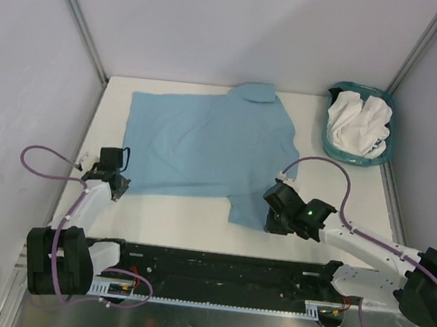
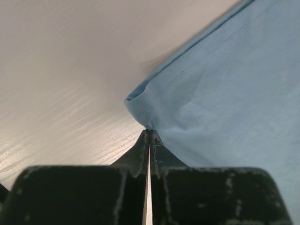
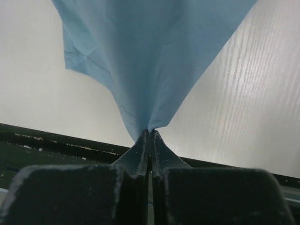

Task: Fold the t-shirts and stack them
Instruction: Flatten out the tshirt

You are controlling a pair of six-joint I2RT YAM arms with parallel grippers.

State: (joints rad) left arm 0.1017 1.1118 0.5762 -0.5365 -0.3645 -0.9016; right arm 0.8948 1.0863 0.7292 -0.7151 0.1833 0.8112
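Note:
The light blue t-shirt point(image 1: 205, 142) lies spread flat on the white table, plain side up, collar toward the right. My left gripper point(image 1: 116, 182) is shut on the shirt's near left corner; the left wrist view shows the hem point(image 2: 206, 89) pinched at my fingertips. My right gripper point(image 1: 269, 216) is shut on the near right part by the sleeve; in the right wrist view the cloth point(image 3: 154, 51) hangs gathered from the closed jaws. White t-shirts point(image 1: 358, 120) lie crumpled in the teal basket point(image 1: 333, 148).
The teal basket stands at the table's back right corner. Grey walls enclose the table on three sides. A black rail point(image 1: 215, 269) runs along the near edge between the arm bases.

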